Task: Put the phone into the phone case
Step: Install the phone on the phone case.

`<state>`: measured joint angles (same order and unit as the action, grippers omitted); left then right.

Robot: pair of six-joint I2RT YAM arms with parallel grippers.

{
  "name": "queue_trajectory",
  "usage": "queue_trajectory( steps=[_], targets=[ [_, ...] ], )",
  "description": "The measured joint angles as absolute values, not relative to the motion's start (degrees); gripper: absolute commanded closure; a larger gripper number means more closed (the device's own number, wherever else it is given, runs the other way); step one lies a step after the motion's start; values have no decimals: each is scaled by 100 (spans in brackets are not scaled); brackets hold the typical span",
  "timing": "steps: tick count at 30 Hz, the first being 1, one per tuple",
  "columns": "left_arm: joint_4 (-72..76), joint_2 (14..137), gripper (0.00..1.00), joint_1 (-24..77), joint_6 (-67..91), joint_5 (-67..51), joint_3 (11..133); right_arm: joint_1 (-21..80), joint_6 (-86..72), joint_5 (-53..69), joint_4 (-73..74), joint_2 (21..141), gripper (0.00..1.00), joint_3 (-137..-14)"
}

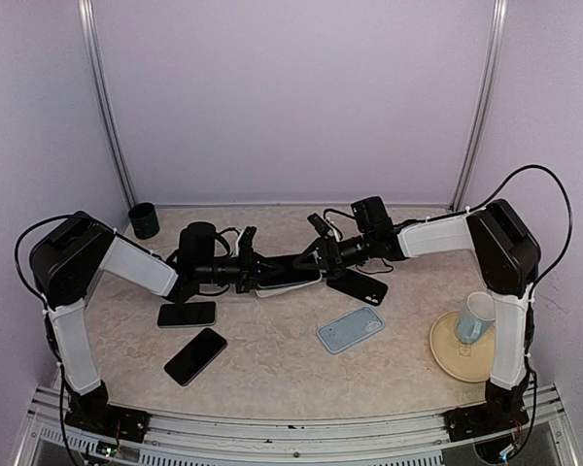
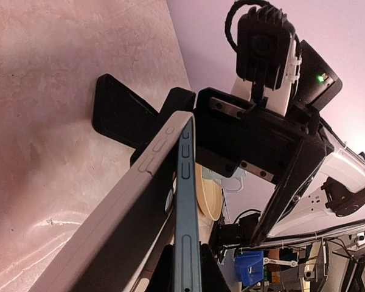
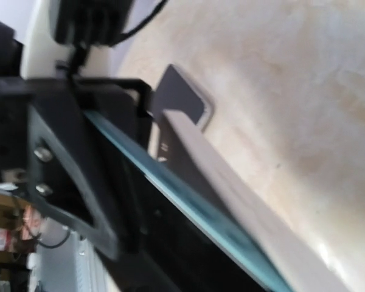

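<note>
Above the table's middle, my left gripper (image 1: 256, 268) is shut on the phone (image 2: 187, 201), whose teal edge runs up between its fingers in the left wrist view. The pale grey phone case (image 2: 118, 210) lies along the phone's back, joined at the far end and spread apart nearer me. My right gripper (image 1: 309, 254) faces them from the other side. Its jaws stand wide open around the far end of the phone (image 1: 296, 276) and the case (image 1: 272, 290). The right wrist view is blurred, showing the phone's teal edge (image 3: 191, 210) beside the case (image 3: 255, 213).
Two dark phones (image 1: 187, 315) (image 1: 195, 356) lie front left. A light blue case (image 1: 351, 329) and a black case (image 1: 360, 286) lie right of centre. At the right a mug (image 1: 474, 318) stands on a tan plate (image 1: 445, 354). A black cup (image 1: 144, 220) stands back left.
</note>
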<state>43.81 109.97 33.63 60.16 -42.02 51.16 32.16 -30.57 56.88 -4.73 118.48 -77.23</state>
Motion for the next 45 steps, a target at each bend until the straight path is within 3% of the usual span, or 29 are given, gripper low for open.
queue_trajectory(
  steps=[12,26,43,45],
  targets=[
    [4099,10833,100,3420,5736,-4311,5170,3133,-3730,6399,-1431,11828,28,-7402],
    [4080,10755,100,3428,5660,-4462,5284,3094,-4150,6700,-1988,11828,59,-7260],
    [4088,10735,100,3446,5649,-4639,5380,3057,-5009,6947,-3068,11828,75,-6936],
    [4095,10728,95,3450,5649,-4659,5382,3055,-5118,6973,-3214,11830,77,-6895]
  ],
)
